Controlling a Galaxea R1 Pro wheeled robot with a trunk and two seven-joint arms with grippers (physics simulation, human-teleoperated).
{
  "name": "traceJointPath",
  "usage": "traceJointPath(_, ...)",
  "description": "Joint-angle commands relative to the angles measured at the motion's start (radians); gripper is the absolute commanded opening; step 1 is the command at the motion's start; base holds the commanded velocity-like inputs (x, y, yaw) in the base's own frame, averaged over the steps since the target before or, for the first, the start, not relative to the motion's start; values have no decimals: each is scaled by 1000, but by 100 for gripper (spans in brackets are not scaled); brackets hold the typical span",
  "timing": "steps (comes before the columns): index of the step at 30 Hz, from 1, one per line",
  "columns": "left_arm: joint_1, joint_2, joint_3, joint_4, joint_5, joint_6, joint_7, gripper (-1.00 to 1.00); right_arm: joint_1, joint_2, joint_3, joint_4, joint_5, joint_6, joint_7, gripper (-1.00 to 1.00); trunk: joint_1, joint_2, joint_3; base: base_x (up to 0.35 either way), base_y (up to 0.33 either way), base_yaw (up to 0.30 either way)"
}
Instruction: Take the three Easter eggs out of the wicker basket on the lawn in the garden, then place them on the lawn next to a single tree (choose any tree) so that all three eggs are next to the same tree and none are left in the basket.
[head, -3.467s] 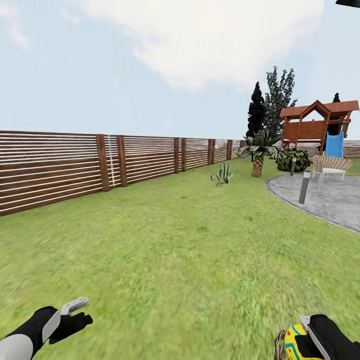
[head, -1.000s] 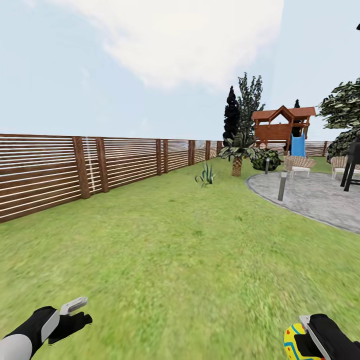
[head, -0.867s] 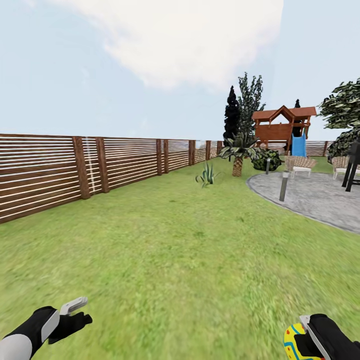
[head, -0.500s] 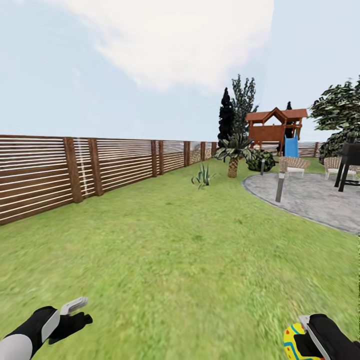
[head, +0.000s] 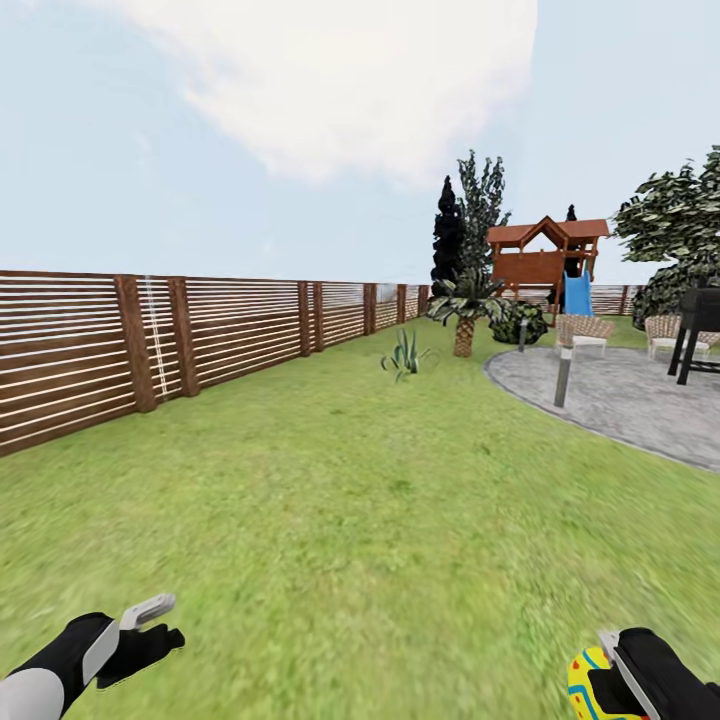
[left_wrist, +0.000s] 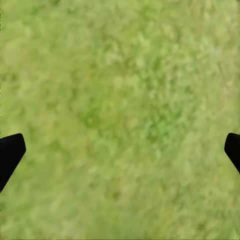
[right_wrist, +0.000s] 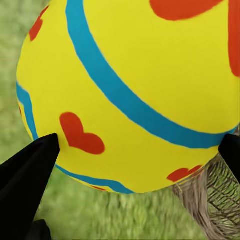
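My right gripper (head: 602, 682) is shut on a yellow Easter egg (head: 584, 686) at the head view's bottom right. In the right wrist view the egg (right_wrist: 135, 75) shows blue bands and red hearts between the black fingertips (right_wrist: 30, 165). A patch of brown wicker (right_wrist: 212, 200), seemingly the basket, lies on the grass behind it. My left gripper (head: 175, 618) hangs open over the lawn (head: 330, 500) at the bottom left, with its fingertips (left_wrist: 10, 152) wide apart over bare grass. A pale-flecked tree (head: 484, 215) stands far ahead, and another tree (head: 685, 225) at the right edge.
A brown slatted fence (head: 200, 335) runs along the left. The grey patio (head: 630, 395) lies ahead right with a bollard light (head: 563, 375), wicker chairs (head: 583, 330) and a black grill (head: 700, 325). A near-black tree (head: 446, 240), palm (head: 464, 310), spiky plant (head: 404, 355) and play tower (head: 545, 255) stand beyond.
The whole view has swung right: fence, palm and tower slid left, while the right tree and grill came in. The basket rim seen earlier left the head view. Both grippers hold as before.
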Motion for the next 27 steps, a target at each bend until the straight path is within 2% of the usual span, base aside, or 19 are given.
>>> traceJointPath(1, 0, 0, 1, -1, 9, 7, 1, 100, 0, 1, -5, -2, 11, 5, 9, -100, 1, -1, -1, 303, 181, 0)
traceJointPath(17, 0, 0, 0, -1, 8, 7, 1, 100, 0, 0, -7, -2, 7, 2, 10, -100, 1, -1, -1, 303, 171, -1)
traceJointPath(27, 0, -1, 1, -1, 8, 7, 1, 100, 0, 1, -6, -2, 8, 1, 10, -100, 1, -1, 1, 303, 163, -258)
